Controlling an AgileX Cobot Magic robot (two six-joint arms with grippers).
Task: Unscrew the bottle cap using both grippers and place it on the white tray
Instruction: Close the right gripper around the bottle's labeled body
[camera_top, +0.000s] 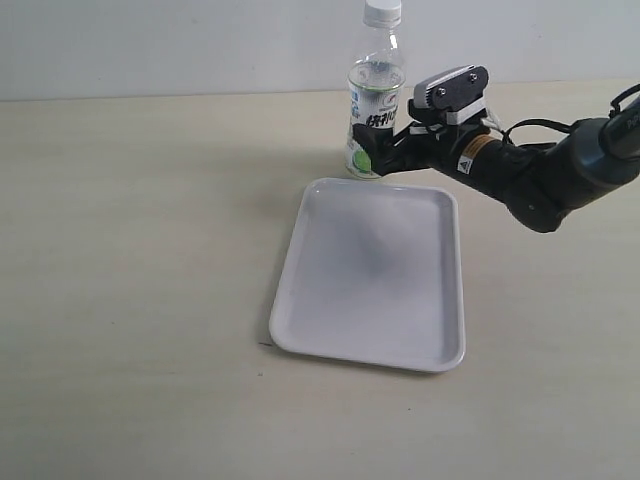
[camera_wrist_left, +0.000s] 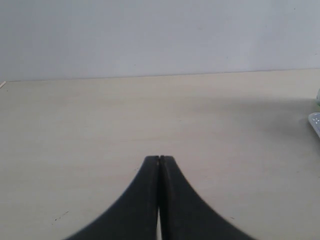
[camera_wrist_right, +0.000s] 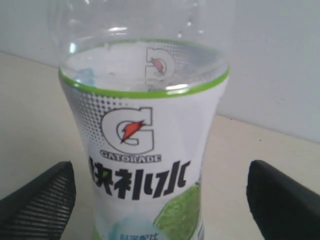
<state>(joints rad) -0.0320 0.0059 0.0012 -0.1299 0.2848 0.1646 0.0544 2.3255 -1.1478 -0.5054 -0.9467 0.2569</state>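
**Right gripper spread around the bottle, cap on, left gripper shut**

Exterior view: the bottle (camera_top: 375, 110) stands upright on the pale table (camera_top: 150, 250) at the upper middle of the frame, close to the light wall. The bottle cap (camera_top: 382, 12) sits on its neck at the very top edge of the picture. The right gripper (camera_top: 380, 155) reaches in from the right at the height of the lower label. Its dark fingers lie against the label's green patch as seen from here, and a white-and-black block sits on top of the arm end. The white tray (camera_top: 370, 275) lies flat in the centre of the frame, just in front of the bottle, with its far rim near the bottle's base. Its surface is bare.

Left wrist view: the left gripper (camera_wrist_left: 159, 159) has its two dark fingers pressed together with nothing between them. It is over open table (camera_wrist_left: 150, 110). A sliver of the white tray (camera_wrist_left: 315, 122) shows at the edge of the picture.

Right wrist view: the bottle (camera_wrist_right: 145, 150) fills the picture, with its lettering and lime artwork facing the camera. The right gripper (camera_wrist_right: 160, 195) stands wide, one ribbed finger (camera_wrist_right: 42, 200) on each side of the bottle. A strip of table shows between each finger and the label, so it grips nothing.
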